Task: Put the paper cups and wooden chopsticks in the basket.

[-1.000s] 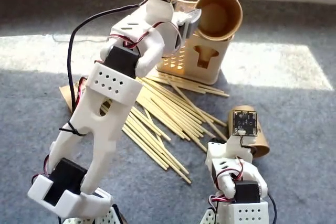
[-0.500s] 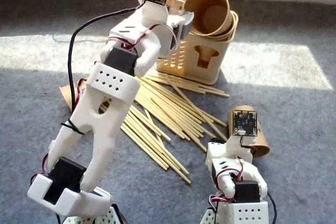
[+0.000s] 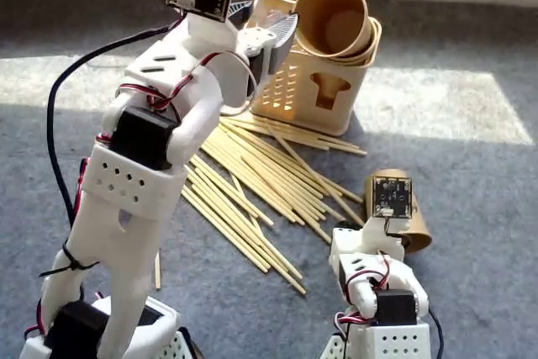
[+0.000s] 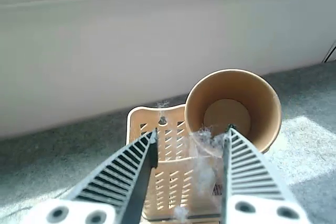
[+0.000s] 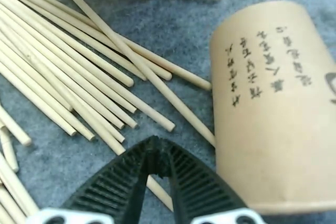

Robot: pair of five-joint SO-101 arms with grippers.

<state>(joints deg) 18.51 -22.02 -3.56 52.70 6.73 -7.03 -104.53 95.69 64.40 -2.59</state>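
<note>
A tan paper cup (image 3: 332,18) rests tilted in the cream slotted basket (image 3: 319,98), nested in another cup. My left gripper (image 3: 265,21) hangs open just beside the basket's rim. In the left wrist view its fingers stand apart around nothing, with the cup (image 4: 233,108) and basket (image 4: 170,171) beyond my left gripper (image 4: 191,130). Wooden chopsticks (image 3: 261,178) lie piled on the carpet. Another paper cup (image 3: 416,229) lies on its side by the right arm (image 3: 374,266). My right gripper (image 5: 157,156) is shut, low over the chopsticks (image 5: 79,77), next to that cup (image 5: 273,103).
Grey carpet covers the floor, with sunlit patches to the left and right of the basket. A pale wall (image 4: 157,40) runs along the back. One stray chopstick (image 3: 157,271) lies near the left arm's base.
The left gripper stayed open and drew back to the left. The right arm has not moved.
</note>
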